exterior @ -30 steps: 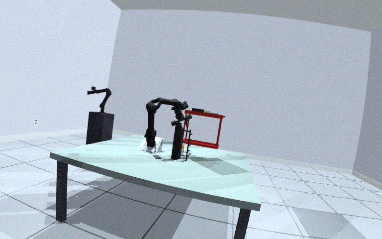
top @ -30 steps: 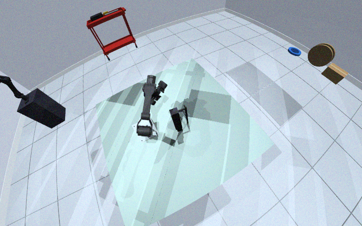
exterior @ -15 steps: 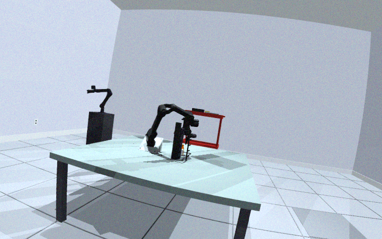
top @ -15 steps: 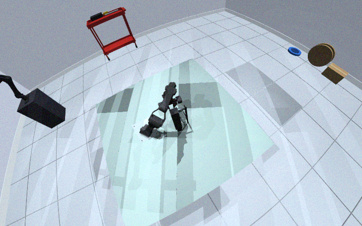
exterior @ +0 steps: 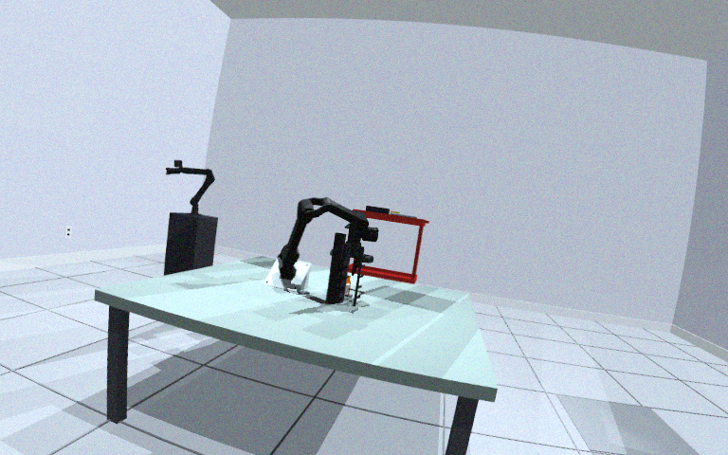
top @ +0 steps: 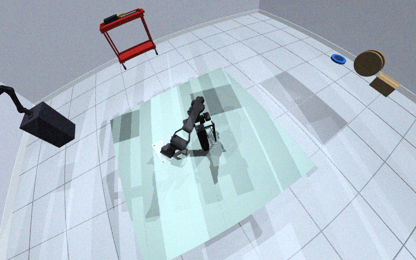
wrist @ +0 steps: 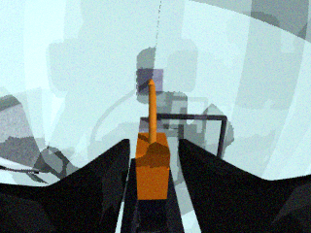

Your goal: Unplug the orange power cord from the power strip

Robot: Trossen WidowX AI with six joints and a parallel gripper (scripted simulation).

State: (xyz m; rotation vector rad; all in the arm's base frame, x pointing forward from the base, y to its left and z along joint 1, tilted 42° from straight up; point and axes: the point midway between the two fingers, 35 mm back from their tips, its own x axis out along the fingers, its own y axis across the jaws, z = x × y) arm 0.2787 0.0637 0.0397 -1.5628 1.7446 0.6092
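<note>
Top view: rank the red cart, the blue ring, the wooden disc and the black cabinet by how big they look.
1. black cabinet
2. red cart
3. wooden disc
4. blue ring

The cabinet and cart look close in size, and lens distortion makes that pair unsure.

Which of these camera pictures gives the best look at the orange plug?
The wrist view: the orange plug sits large between the dark fingers, cord running ahead. The exterior view shows only an orange speck beside the upright black strip; the top view hides it.

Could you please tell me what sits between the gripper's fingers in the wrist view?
An orange plug sits between the gripper fingers, its cord running away ahead. Contact and the socket beneath are hidden.
</note>
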